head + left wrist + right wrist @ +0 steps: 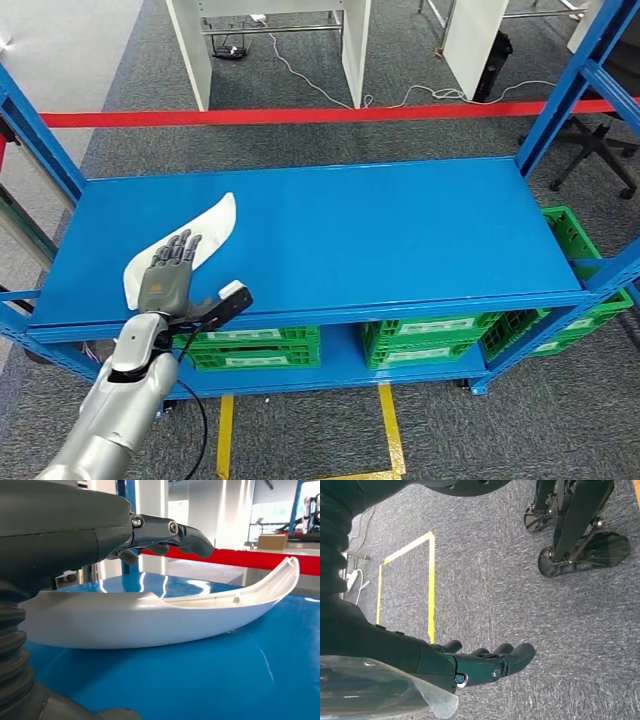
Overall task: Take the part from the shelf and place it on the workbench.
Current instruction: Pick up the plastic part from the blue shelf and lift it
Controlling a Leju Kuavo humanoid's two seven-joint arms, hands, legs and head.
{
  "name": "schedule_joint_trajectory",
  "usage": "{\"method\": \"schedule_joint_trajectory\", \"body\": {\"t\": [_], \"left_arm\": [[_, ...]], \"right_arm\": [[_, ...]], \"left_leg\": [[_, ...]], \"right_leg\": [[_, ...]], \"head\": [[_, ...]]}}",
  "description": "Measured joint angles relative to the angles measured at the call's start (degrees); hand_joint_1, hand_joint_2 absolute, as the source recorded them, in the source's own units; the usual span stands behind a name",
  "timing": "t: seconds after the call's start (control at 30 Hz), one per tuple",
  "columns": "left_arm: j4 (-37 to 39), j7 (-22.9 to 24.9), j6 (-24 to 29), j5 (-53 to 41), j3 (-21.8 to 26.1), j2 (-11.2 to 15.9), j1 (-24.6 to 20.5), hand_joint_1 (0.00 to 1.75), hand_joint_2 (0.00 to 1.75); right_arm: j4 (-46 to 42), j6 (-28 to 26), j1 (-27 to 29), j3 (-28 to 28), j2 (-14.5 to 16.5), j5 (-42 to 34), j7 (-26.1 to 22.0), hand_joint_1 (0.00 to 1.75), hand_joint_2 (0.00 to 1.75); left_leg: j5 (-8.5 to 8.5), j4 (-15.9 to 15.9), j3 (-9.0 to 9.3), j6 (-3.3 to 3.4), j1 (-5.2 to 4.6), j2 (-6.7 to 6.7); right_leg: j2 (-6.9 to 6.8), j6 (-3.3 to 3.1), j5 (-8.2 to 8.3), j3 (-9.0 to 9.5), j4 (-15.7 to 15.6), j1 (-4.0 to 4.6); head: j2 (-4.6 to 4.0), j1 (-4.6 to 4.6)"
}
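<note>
**Left hand spread above the white part on the blue shelf**

Plainly, the part (pixel 198 238) is a long, curved white plastic shell, glossy, tapering to an upturned tip, with a thin ridge along its inner edge. It lies on the blue shelf (pixel 362 240) top at the left of the head view frame. The left hand (pixel 170 272) hovers flat over its near end, fingers (pixel 185 535) extended and holding nothing. The right hand (pixel 482 664) hangs over grey carpet, fingers straight, empty.

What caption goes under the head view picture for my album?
Robot's left hand hovers over a white part lying on the blue shelf.
</note>
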Motion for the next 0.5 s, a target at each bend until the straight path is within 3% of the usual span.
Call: {"method": "schedule_joint_trajectory", "body": {"t": [0.33, 0.5], "left_arm": [[5.42, 6.42, -5.73, -3.08, 0.02, 0.79, -5.95, 0.0, 1.75], [7.21, 7.38, -6.57, -3.53, 0.04, 1.34, -7.52, 0.0, 1.75]], "right_arm": [[0.0, 0.57, -0.06, 0.08, -0.1, 0.82, 0.36, 0.0, 1.75], [0.0, 0.58, -0.08, 0.08, -0.1, 0.95, 0.48, 0.0, 1.75]], "left_leg": [[0.01, 0.0, -0.01, 0.0, 0.0, 0.0], [0.02, 0.0, 0.0, 0.0, 0.0, 0.0]], "right_leg": [[0.0, -0.03, 0.02, 0.02, 0.03, -0.01], [0.0, -0.04, 0.02, 0.02, 0.05, 0.0]], "head": [[0.01, 0.01], [0.01, 0.0]]}}
